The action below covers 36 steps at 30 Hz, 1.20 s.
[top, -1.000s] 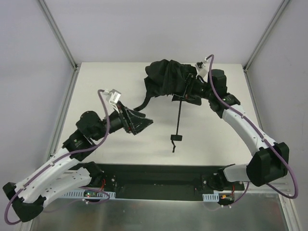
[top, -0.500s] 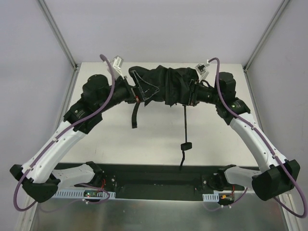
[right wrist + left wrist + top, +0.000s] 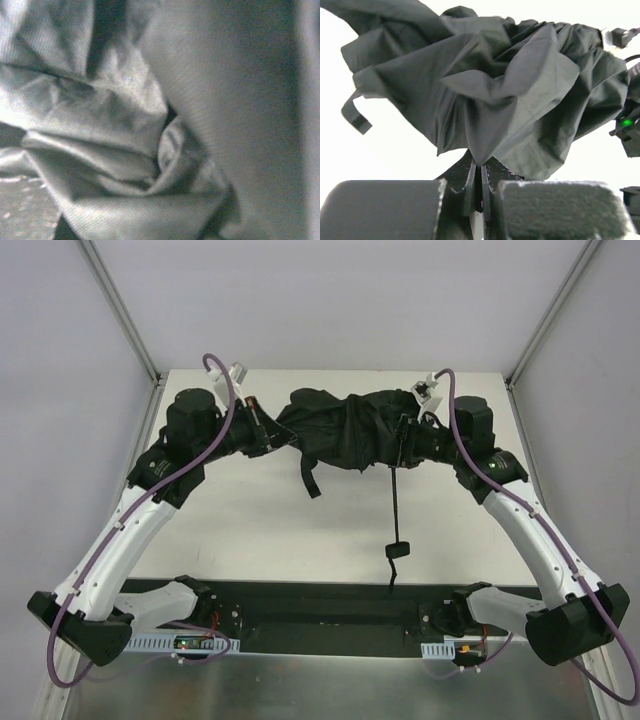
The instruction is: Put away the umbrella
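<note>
1. We record a matte white table top point(image 3: 250, 530), rectangular, seen from above.
2. A plain, pale grey back wall point(image 3: 330, 300) closes the far side, and side panels of the same tone stand left and right.
3. Two aluminium posts rise from the table's far corners: left post point(image 3: 120, 310) and right post point(image 3: 558, 310).
4. A black strip point(image 3: 330, 602) runs along the near edge, with a brushed metal sheet point(image 3: 330, 685) below it.
5. We find the light even and diffuse, with only faint shadows.

Umbrella point(image 3: 350, 430), hanging shaft point(image 3: 397, 502) block centre; near-left table point(image 3: 240, 530) probably open.
</note>
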{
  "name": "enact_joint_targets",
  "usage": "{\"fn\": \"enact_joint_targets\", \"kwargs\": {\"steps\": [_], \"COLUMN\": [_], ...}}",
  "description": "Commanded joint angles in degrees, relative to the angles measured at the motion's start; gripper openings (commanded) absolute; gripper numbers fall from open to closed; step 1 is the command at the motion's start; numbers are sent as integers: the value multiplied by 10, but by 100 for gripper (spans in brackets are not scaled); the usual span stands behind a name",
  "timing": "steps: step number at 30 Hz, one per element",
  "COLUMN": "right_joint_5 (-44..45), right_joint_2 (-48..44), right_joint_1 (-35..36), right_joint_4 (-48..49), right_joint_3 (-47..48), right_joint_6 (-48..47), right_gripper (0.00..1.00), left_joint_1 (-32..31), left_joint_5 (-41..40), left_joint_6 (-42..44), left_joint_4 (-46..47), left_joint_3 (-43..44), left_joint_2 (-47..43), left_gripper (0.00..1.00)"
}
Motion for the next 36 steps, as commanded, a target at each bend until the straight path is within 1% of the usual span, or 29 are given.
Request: {"fn": "enact_joint_targets", "kwargs": {"steps": [1,2,3,4,6,7,8,9,11,12,13,14,15,17,19,24,27,29,32,34,36], "right_joint_5": [-8,-12,-11,-8,26,57,104,154,248,306,354,395,439,467,487,509,514,509,493,459,432], "right_joint_2": [-25,-22,-19,-17,-16,-15,-12,-8,-1,2,6,11,15,20,24,33,33,28,27,32,37], "right_joint_1": [-10,-10,-10,-9,-5,-2,7,22,58,77,98,113,127,139,148,171,175,177,177,178,176], "right_joint_4": [19,19,17,13,-9,-30,-59,-93,-137,-156,-169,-181,-194,-199,-203,-208,-208,-206,-206,-203,-206], "right_joint_3": [12,12,14,15,21,29,40,60,87,101,109,115,122,122,127,141,141,138,133,124,108], "right_joint_6": [-24,-23,-20,-18,-25,-33,-42,-50,-57,-54,-50,-44,-34,-13,5,8,15,16,11,-9,-22], "right_gripper": [0,0,0,0,0,0,0,0,0,0,0,0,0,0,0,0,0,0,0,0,0], "left_joint_1": [45,49,52,53,53,53,53,52,45,37,22,-4,-29,-82,-103,-120,-125,-127,-127,-124,-114], "left_joint_5": [86,98,100,98,92,82,77,72,66,63,57,49,34,4,8,41,54,59,65,59,57], "left_joint_6": [21,22,22,20,24,25,27,30,17,7,0,-3,1,10,4,10,6,2,4,17,17], "left_joint_4": [-20,-22,-29,-33,-37,-38,-38,-40,-40,-40,-39,-39,-39,-39,-39,-39,-39,-39,-41,-50,-51], "left_joint_3": [-44,-46,-42,-35,-13,-1,11,25,45,54,65,75,89,114,131,198,223,224,211,188,134], "left_joint_2": [-47,-46,-44,-40,-39,-40,-42,-43,-40,-36,-26,-10,0,38,73,156,200,223,235,231,216], "left_gripper": [0,2,21,36,55,59,60,59,51,49,50,55,63,80,84,82,82,78,64,35,16]}}
